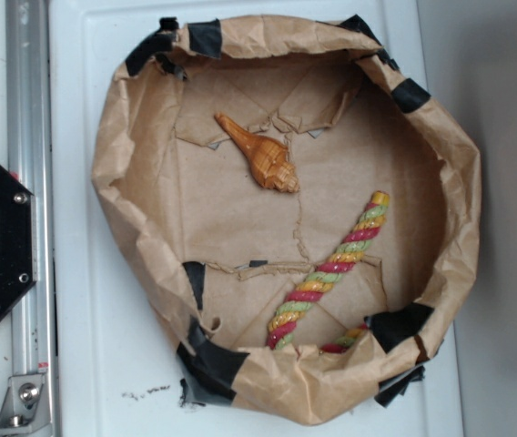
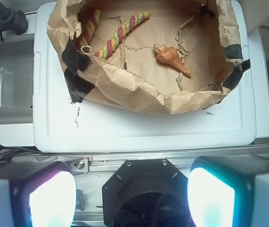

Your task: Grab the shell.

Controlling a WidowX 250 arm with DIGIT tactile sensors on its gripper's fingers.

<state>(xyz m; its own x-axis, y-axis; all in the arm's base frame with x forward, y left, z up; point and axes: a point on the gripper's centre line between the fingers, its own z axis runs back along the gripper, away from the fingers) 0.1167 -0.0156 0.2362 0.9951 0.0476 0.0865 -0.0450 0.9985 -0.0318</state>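
approach not yet begun: the shell (image 1: 260,157) lies loose on the floor of the brown paper basin (image 1: 440,146), well apart from the twisted rope (image 1: 331,270). the pincer (image 2: 132,191), jaws wide and empty, hangs outside the basin; it must next travel over the rim and descend astride the shell.
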